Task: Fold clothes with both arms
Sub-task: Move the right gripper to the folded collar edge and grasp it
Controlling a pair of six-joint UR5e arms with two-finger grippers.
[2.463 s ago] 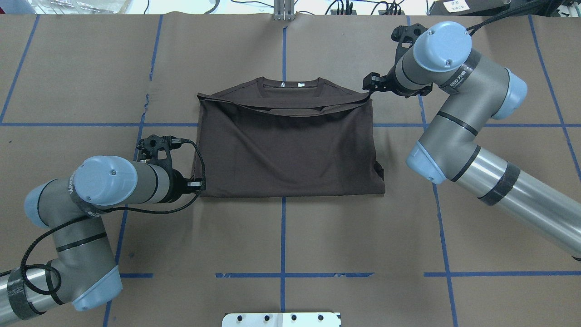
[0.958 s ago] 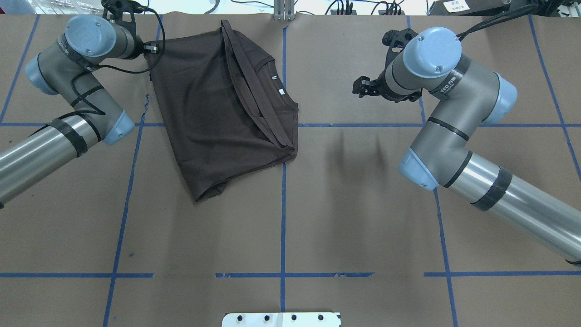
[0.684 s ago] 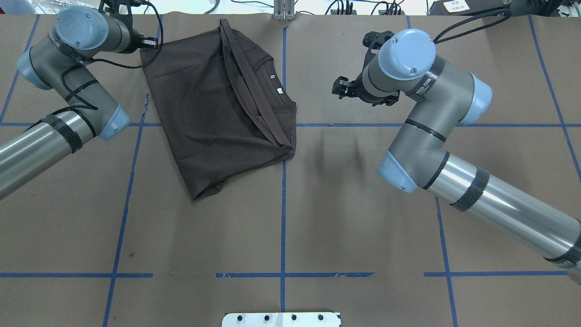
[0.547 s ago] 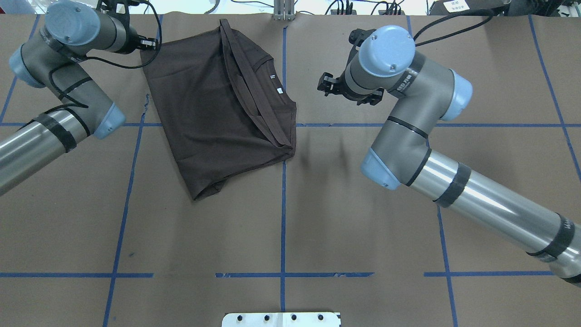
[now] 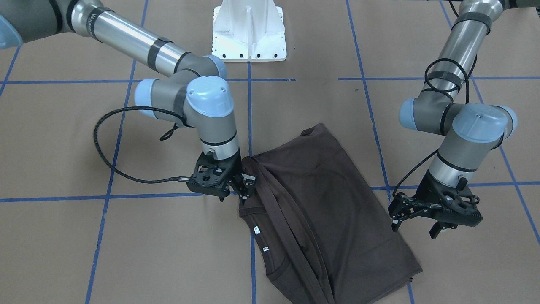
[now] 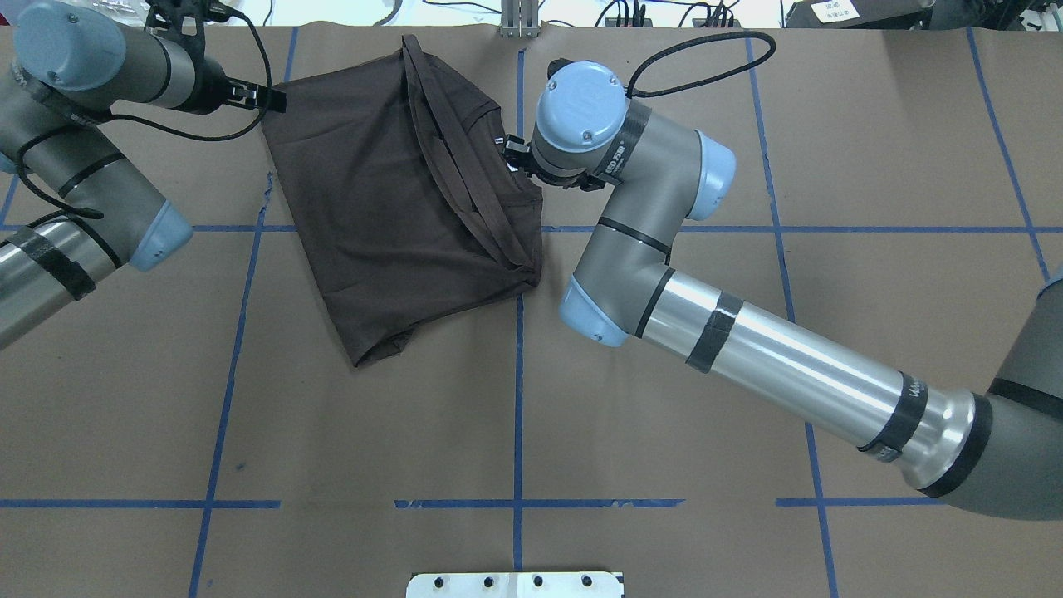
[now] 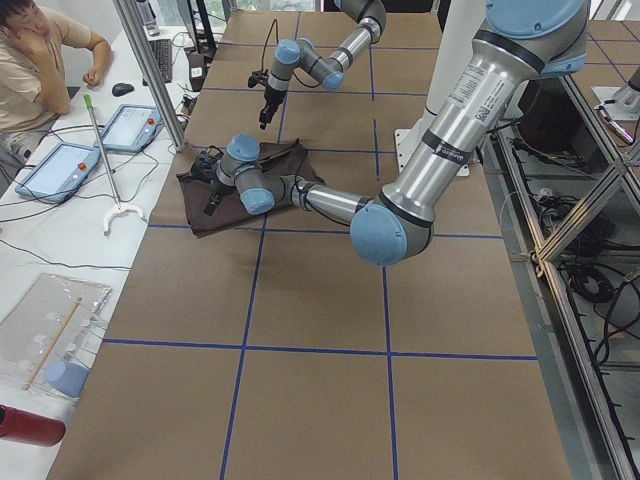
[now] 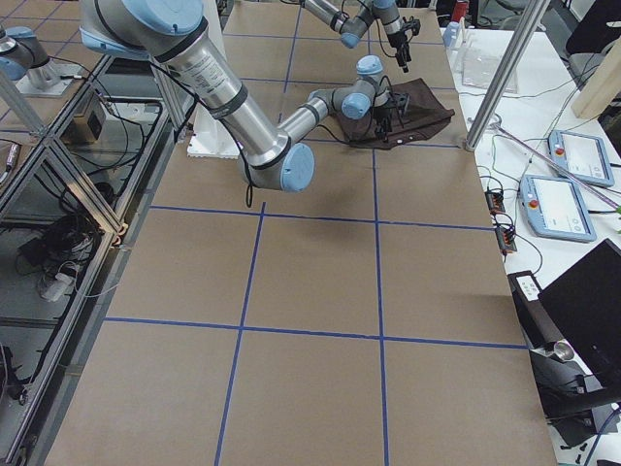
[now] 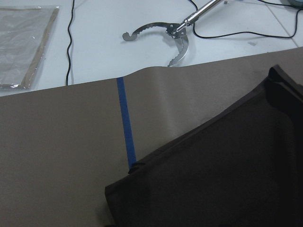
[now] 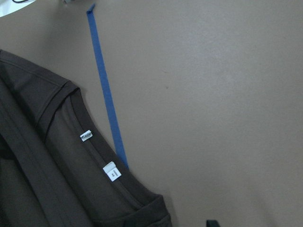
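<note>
Shirt (image 6: 399, 191): folded, flat on table (image 6: 664, 415), skewed, by far edge, left of centre line.
Left gripper (image 5: 414, 227): jaws apart, empty, just beside shirt's corner.
Right gripper (image 5: 244, 186): at shirt's collar-side edge; spread or closed, can't tell.

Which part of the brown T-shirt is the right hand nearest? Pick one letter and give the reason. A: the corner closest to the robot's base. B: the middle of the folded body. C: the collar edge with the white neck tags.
C: the right hand sits at the collar-side edge of the T-shirt, and its wrist camera looks straight onto the white neck tags.
</note>
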